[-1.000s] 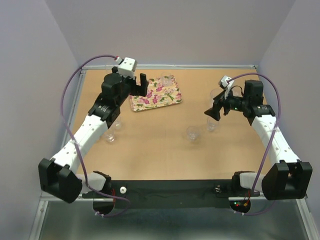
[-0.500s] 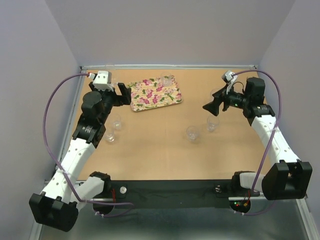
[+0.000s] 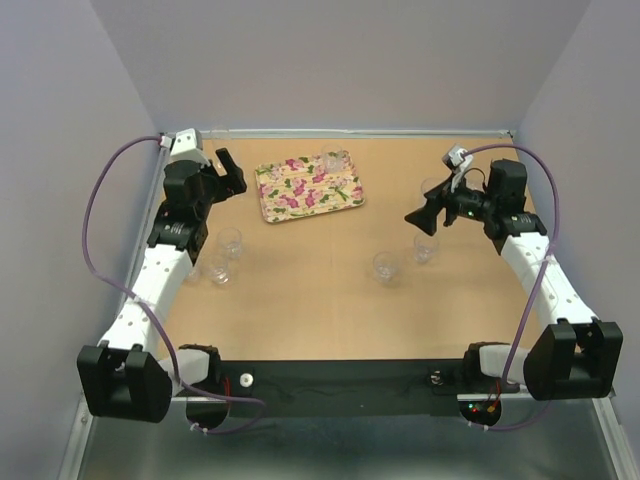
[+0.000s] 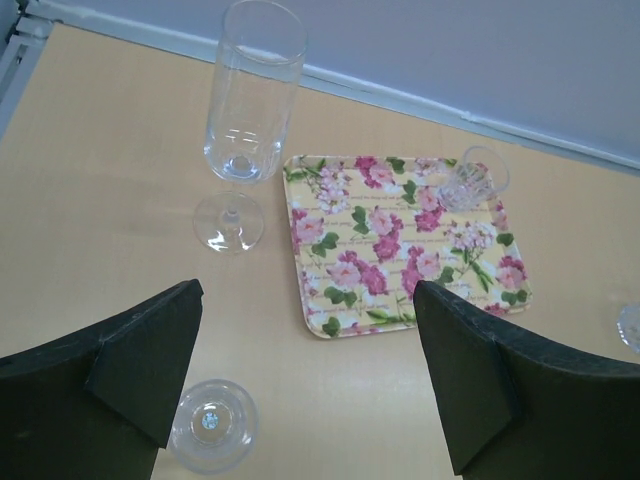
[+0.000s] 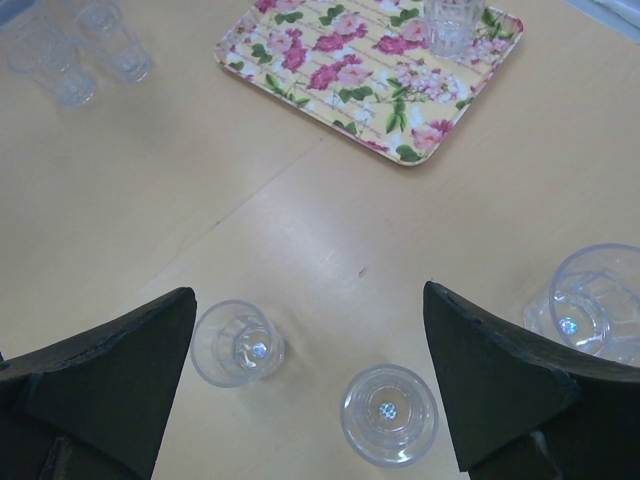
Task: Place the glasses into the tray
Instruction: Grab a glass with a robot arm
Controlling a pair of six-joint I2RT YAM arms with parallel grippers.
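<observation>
- My left gripper (image 3: 229, 172) hangs released and empty, with the tray (image 3: 295, 195) at its 3 o'clock.
- My right gripper (image 3: 415, 218) gapes, also empty.
- One of the glasses (image 3: 335, 160) stands in the tray's 1 o'clock corner.

Tray (image 3: 300, 196): flat, rectangular, rounded corners, cream with pink flowers and green leaves; lying on tabletop (image 3: 320, 310), far side. Glasses (image 3: 425, 247), clear, upright: cut tumbler (image 4: 472, 180) in tray's far right corner; flute (image 4: 247, 110) just left of tray; tumbler cluster (image 3: 230, 243) left; three tumblers (image 5: 238, 343) right.
</observation>
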